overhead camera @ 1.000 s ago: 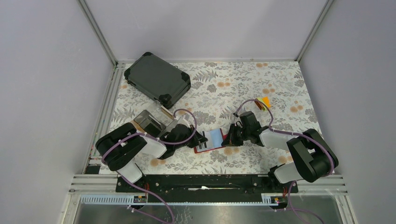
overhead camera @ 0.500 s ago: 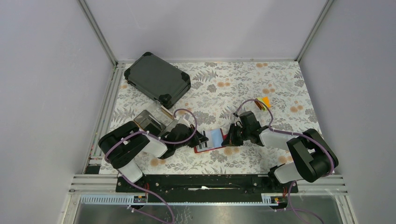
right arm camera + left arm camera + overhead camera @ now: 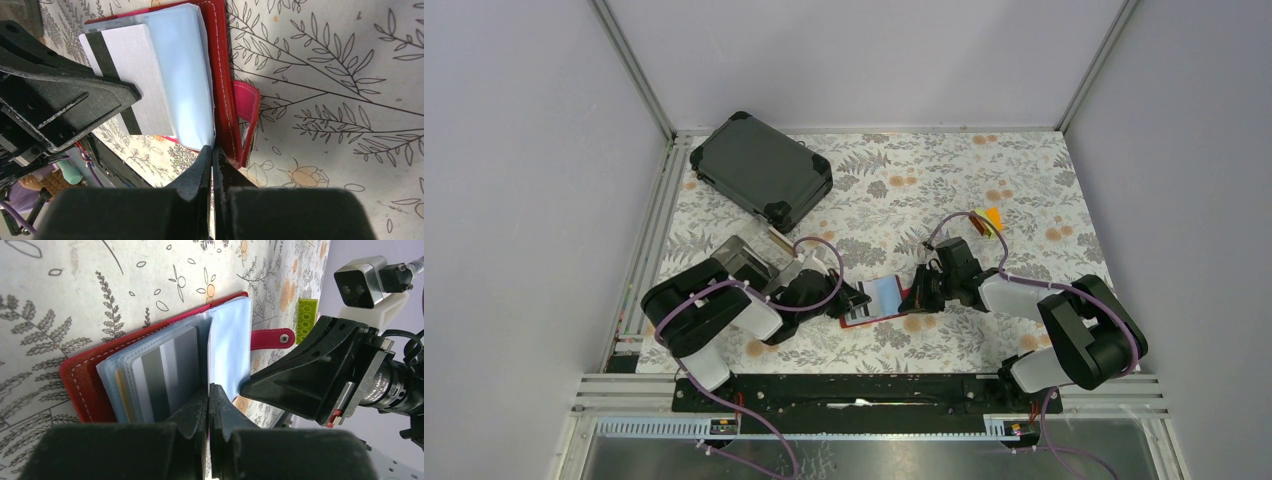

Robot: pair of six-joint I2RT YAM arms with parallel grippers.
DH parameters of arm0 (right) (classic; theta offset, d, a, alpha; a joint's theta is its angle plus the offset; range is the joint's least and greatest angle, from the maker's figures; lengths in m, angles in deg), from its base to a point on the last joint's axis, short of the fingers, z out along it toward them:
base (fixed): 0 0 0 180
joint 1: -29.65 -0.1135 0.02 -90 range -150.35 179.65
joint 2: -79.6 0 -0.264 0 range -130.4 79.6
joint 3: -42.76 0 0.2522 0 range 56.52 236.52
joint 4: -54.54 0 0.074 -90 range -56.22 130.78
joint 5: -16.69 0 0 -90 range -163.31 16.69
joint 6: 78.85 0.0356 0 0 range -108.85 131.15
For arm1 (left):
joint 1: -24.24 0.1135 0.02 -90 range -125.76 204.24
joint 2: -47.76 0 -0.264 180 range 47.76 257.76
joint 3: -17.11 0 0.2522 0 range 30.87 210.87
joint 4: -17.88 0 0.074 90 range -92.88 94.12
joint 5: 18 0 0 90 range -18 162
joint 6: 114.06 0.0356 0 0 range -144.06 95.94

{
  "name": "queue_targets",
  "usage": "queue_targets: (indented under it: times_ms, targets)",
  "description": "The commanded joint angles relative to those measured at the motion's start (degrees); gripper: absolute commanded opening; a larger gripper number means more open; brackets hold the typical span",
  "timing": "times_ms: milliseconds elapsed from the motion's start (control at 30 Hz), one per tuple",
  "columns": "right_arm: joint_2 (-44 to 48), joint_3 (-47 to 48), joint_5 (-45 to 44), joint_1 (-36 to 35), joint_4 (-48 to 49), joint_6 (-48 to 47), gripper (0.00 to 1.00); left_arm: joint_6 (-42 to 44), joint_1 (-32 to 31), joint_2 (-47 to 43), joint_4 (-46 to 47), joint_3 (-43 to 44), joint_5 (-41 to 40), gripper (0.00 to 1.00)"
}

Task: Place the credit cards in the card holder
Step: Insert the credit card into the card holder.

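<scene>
Card holder (image 3: 882,300), red, lies spread open on the flowered table (image 3: 944,200), right between the two grippers, its clear sleeves (image 3: 230,340) fanned upward. Left gripper (image 3: 209,390) has its jaws pressed together, tips closed on a white card with a dark stripe, partway into one of those sleeves. Just ahead of it a grey striped credit card (image 3: 167,367) lies among them, and I'd guess the gripper is nudging the white card home. Right gripper (image 3: 212,152) is likewise closed, tips meeting at the holder's edge, with the snap tab (image 3: 248,105) just beside them, probably pinning the wallet so it won't slide. Whether the right pair actually nips anything I cannot tell
</scene>
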State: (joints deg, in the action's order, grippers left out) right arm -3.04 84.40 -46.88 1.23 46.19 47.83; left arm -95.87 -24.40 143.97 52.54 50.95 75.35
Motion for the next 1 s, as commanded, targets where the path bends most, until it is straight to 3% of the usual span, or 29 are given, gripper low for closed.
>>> queue_targets:
  times_ms: [0,267,500,800,967]
  targets:
    - [-1.31,0.69,-5.04,-0.39,-2.57,-1.88,0.00,-2.55,-1.20,2.12,1.23,-1.63,-1.64,0.00]
    - [-1.03,0.56,-5.31,-0.39,-2.84,-1.93,0.00,-5.99,-3.15,6.74,5.92,-0.56,0.02,0.00]
    - [-0.52,0.45,-5.55,-0.40,-3.12,-1.92,0.00,-4.35,-3.49,4.41,1.01,0.06,-1.36,0.00]
    - [1.14,0.71,-7.21,-0.41,-5.04,-2.55,0.00,0.41,-3.50,-2.36,-15.17,3.39,-5.35,0.41]
    - [1.89,0.71,-7.45,-0.40,-5.06,-2.76,0.00,2.12,-3.46,-5.33,-22.49,4.62,-7.42,0.52]
